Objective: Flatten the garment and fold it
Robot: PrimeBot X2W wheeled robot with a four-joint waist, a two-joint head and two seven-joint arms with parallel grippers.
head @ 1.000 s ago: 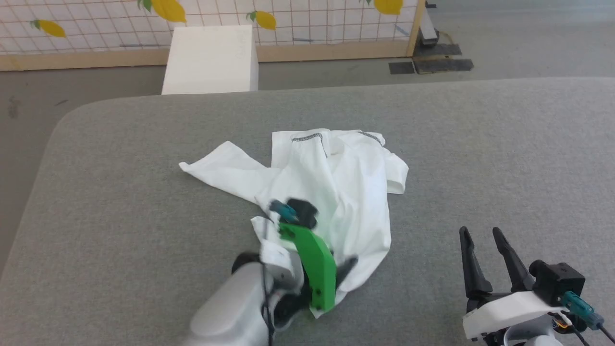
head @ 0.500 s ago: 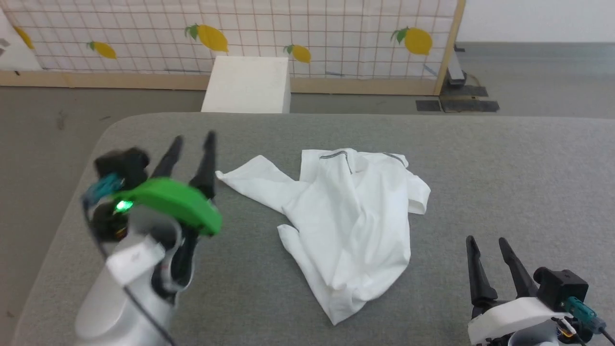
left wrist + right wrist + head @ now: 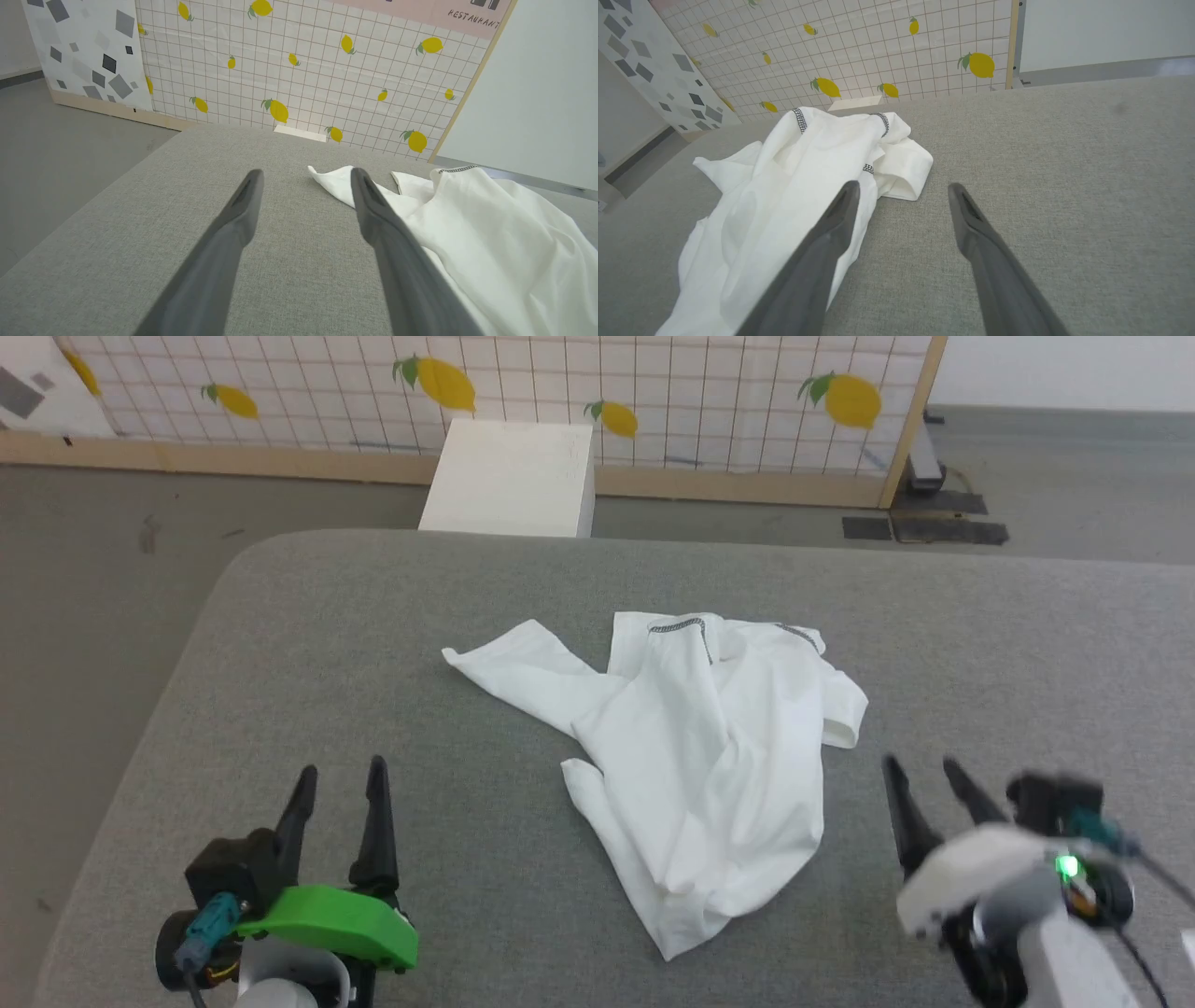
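The crumpled white thin-fabric short-sleeved shirt (image 3: 709,756) sits bunched at centre frame on the grey fabric-covered worktop (image 3: 373,644), left tool (image 3: 342,767) at lower left, fingers spread and holding nothing, right tool (image 3: 921,763) at lower right, likewise parted, just beside the cloth.

A grey, fabric-covered table (image 3: 308,644) with a rounded far-left corner carries the white garment (image 3: 719,756) — crumpled, lying near the table's middle. Its collar end, with dark stitching, lies toward the far edge. One sleeve stretches flat toward the far-left corner, and the bunched lower end points toward the near edge.
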